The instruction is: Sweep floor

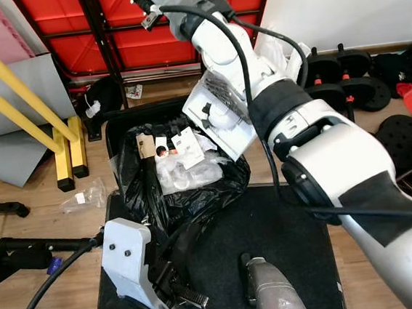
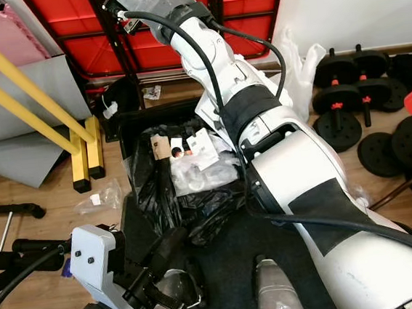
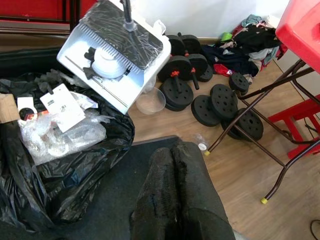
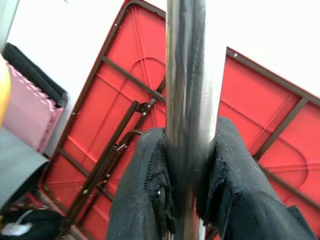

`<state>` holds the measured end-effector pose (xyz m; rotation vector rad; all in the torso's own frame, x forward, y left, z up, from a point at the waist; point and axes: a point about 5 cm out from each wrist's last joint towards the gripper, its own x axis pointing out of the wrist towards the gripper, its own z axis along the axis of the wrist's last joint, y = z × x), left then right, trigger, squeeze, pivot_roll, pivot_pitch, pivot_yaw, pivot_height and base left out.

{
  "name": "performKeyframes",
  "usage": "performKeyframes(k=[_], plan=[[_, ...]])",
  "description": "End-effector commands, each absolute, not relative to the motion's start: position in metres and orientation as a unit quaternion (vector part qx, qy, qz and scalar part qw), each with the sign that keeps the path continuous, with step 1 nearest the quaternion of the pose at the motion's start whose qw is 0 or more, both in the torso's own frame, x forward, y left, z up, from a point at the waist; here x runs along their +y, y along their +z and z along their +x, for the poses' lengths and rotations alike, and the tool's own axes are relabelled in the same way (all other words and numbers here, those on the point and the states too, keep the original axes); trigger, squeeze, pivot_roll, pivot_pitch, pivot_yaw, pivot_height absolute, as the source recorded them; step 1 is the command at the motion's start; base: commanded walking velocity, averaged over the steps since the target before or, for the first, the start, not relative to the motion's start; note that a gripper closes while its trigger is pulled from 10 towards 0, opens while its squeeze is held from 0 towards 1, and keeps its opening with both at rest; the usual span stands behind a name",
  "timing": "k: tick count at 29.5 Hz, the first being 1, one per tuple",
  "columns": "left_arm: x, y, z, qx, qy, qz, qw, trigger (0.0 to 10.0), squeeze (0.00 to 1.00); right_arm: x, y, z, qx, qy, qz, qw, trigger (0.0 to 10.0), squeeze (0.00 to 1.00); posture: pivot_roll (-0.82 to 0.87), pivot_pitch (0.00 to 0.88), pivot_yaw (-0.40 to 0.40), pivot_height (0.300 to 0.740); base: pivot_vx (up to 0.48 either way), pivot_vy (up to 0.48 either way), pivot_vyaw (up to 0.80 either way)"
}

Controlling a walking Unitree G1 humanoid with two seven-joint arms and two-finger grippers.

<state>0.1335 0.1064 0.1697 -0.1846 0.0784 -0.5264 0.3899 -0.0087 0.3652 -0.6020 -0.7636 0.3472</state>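
A white dustpan point(image 1: 220, 113) with a dark inside hangs tilted over the open black trash bag point(image 1: 196, 199). Its silver pole point(image 4: 189, 75) runs up between the fingers of my right gripper point(image 4: 187, 150), which is shut on it high in front of the red folded table. The bag holds clear plastic wrappers and white tags point(image 1: 185, 160). My left gripper point(image 3: 172, 170) is well above the black mat point(image 1: 278, 220), just beside the bag, fingers pressed together with nothing between them. In the left wrist view the dustpan point(image 3: 112, 55) is above the bag's rim.
Black weight plates and dumbbells point(image 1: 344, 75) lie on the wood floor to the right, near a heap of clothes point(image 3: 250, 35). Red table legs point(image 3: 280, 100) stand at the right. Yellow rails point(image 1: 18, 99) and a crumpled clear bag point(image 1: 79, 199) are to the left.
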Motion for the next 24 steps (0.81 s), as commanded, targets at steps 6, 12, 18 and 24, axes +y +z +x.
performKeyframes(k=[6, 12, 18, 24], plan=[[0.106, 0.171, 0.130, 0.045, -0.256, -0.086, 0.962, 10.0, 0.00, 0.019, 0.384, 0.369, -0.460, 0.185, -0.365, 0.788, 10.0, 0.00, -0.05, 0.333, -0.045, 0.740, 0.000, 0.000, 0.00], [0.106, 0.171, 0.130, 0.044, -0.255, -0.085, 0.962, 10.0, 0.00, 0.027, 0.376, 0.365, -0.471, 0.203, -0.393, 0.763, 10.0, 0.00, -0.04, 0.334, -0.045, 0.740, 0.000, 0.000, 0.00], [0.106, 0.172, 0.130, 0.043, -0.254, -0.083, 0.963, 10.0, 0.00, 0.034, 0.374, 0.361, -0.480, 0.215, -0.397, 0.752, 10.0, 0.00, -0.05, 0.332, -0.047, 0.740, 0.000, 0.000, 0.00], [0.106, 0.172, 0.130, 0.043, -0.254, -0.083, 0.963, 10.0, 0.00, 0.038, 0.372, 0.361, -0.457, 0.240, -0.349, 0.782, 10.0, 0.00, -0.04, 0.332, -0.047, 0.740, 0.000, 0.000, 0.00]])
